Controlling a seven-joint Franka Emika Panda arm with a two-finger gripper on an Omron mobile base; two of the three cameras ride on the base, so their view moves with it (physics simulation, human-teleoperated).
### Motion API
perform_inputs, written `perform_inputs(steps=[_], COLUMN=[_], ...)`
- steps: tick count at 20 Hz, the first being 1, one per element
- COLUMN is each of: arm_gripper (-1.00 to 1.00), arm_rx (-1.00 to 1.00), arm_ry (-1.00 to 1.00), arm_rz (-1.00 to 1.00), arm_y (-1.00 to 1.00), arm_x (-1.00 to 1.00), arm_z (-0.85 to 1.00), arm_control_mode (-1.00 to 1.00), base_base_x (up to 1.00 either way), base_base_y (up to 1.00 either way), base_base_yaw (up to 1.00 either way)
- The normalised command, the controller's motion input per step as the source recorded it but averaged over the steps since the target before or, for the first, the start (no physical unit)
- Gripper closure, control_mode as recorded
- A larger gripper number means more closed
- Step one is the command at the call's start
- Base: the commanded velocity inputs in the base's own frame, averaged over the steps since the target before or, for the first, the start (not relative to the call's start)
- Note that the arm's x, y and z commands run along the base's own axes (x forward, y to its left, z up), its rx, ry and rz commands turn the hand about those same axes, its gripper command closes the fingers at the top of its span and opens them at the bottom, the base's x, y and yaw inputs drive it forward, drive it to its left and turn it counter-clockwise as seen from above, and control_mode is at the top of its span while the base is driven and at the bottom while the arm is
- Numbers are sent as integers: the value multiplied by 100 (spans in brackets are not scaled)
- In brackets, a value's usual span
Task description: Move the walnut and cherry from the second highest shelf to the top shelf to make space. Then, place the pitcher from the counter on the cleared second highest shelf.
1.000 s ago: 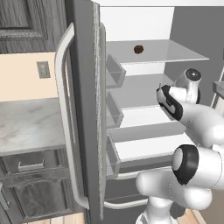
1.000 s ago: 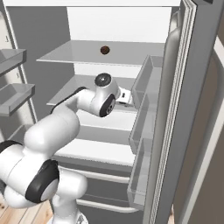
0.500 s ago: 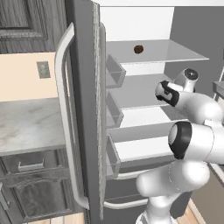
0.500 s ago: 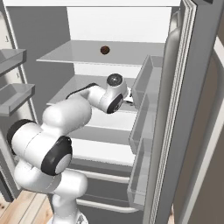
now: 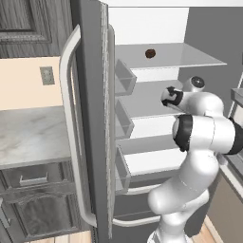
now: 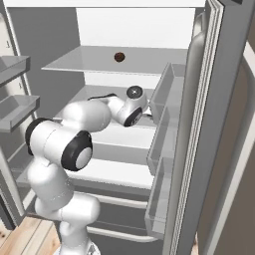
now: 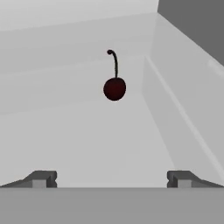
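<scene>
The dark red cherry with its thin stem stands on the second highest shelf, ahead of my gripper and apart from it. The gripper is open, with nothing between its fingertips. In the left base view my hand reaches in over that shelf. The wrinkly brown walnut lies on the top shelf; the right base view also has the walnut. The marbled counter lies left of the fridge. The pitcher is out of view.
The fridge stands open, with its left door and long handle close by my arm. Door bins line the left door and more bins line the right door. The fridge's side wall rises right of the cherry.
My arm has swung further into the fridge, and the hand has moved inward along the second highest shelf. The walnut stays where it was on the top shelf.
</scene>
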Motion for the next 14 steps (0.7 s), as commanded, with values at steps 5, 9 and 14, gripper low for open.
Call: perform_inputs(steps=[5,9,14], arm_gripper=[-100,-100,-100], arm_rx=[1,1,0], arm_ry=[0,1,1], arm_rz=[0,0,0], arm_y=[-10,-16,-12], arm_x=[53,48,44], arm_z=[-18,-11,-9], arm_control_mode=[-100,-100,-100], base_base_x=[0,0,0], base_base_y=[0,0,0], base_base_yaw=[0,0,0])
